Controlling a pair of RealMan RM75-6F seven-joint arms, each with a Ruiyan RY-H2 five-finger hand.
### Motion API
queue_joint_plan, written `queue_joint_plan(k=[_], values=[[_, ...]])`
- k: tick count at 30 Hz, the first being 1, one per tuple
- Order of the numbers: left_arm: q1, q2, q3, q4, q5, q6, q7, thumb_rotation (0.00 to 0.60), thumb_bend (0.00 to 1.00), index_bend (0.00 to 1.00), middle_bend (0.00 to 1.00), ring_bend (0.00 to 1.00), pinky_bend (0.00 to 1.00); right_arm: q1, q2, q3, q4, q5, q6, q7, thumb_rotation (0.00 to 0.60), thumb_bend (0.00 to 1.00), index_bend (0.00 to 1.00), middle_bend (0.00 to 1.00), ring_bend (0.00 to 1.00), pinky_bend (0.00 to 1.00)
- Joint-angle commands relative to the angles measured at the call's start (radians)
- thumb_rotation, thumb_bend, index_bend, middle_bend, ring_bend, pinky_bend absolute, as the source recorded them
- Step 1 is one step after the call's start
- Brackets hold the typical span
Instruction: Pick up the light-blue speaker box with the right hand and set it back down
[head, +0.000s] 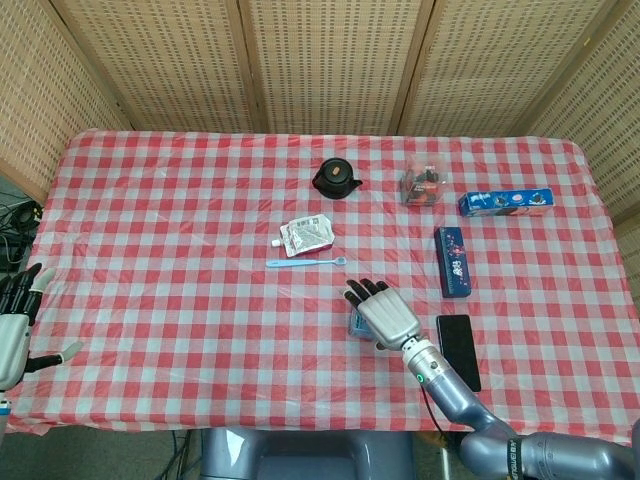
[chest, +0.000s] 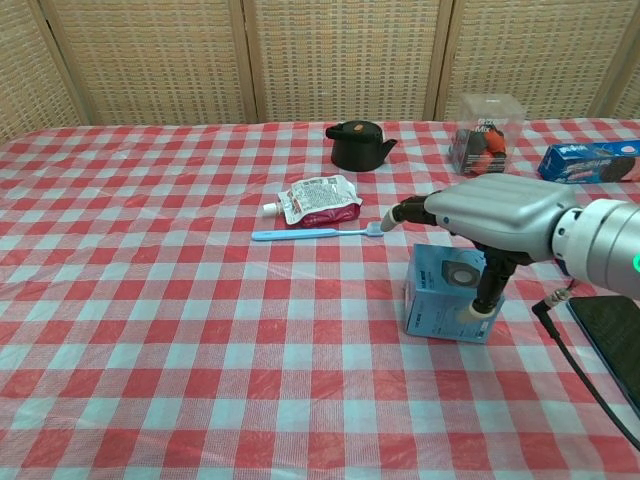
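Note:
The light-blue speaker box (chest: 436, 296) stands on the checked cloth at the middle right of the table. In the head view only its left edge (head: 353, 324) shows under my right hand (head: 382, 312). That right hand (chest: 492, 214) lies flat just above the box, fingers stretched out towards the far left, holding nothing. Its thumb (chest: 489, 288) hangs down across the box's front face. At the table's near left edge my left hand (head: 13, 328) is open and idle, seen only in the head view.
A black phone (head: 458, 351) lies just right of the box and a dark blue carton (head: 452, 261) beyond it. A blue toothbrush (chest: 316, 233), a pouch (chest: 318, 199), a black pot (chest: 358, 146), a clear snack box (chest: 485, 123) and a blue biscuit box (chest: 590, 160) lie further back.

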Motion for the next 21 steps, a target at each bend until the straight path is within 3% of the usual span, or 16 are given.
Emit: queue_joint_plan(k=[1,5,11,12,17,21], values=[[-0.001,0.002,-0.001,0.0,-0.002,-0.001,-0.004,0.6,0.0,0.0,0.0,0.0,0.0,0.015,-0.025,-0.009,0.028,0.012,0.018,-0.025,0.6,0.13,0.27,0.35,0.35,0.5],[-0.003,0.003,0.001,-0.001,-0.001,-0.002,-0.005,0.6,0.0,0.0,0.0,0.0,0.0,0.018,-0.043,-0.016,0.045,0.009,0.041,-0.007,0.6,0.3,0.42,0.5,0.51,0.62],[-0.002,0.006,0.002,-0.003,0.001,0.002,-0.009,0.6,0.0,0.0,0.0,0.0,0.0,0.019,-0.024,0.001,0.009,-0.034,0.072,0.07,0.6,0.38,0.45,0.53,0.53,0.64],[-0.003,0.007,0.003,-0.003,0.0,0.0,-0.011,0.6,0.0,0.0,0.0,0.0,0.0,0.022,0.002,0.036,-0.041,-0.019,0.065,0.125,0.6,0.39,0.46,0.53,0.53,0.64],[-0.004,0.01,0.004,-0.003,0.001,-0.001,-0.017,0.6,0.0,0.0,0.0,0.0,0.0,0.061,0.126,0.111,-0.145,0.088,-0.073,0.285,0.6,0.43,0.46,0.53,0.53,0.64],[-0.004,0.013,0.005,-0.005,0.003,0.0,-0.023,0.6,0.0,0.0,0.0,0.0,0.0,0.101,0.209,0.16,-0.165,0.193,-0.21,0.421,0.6,0.49,0.47,0.53,0.53,0.64]])
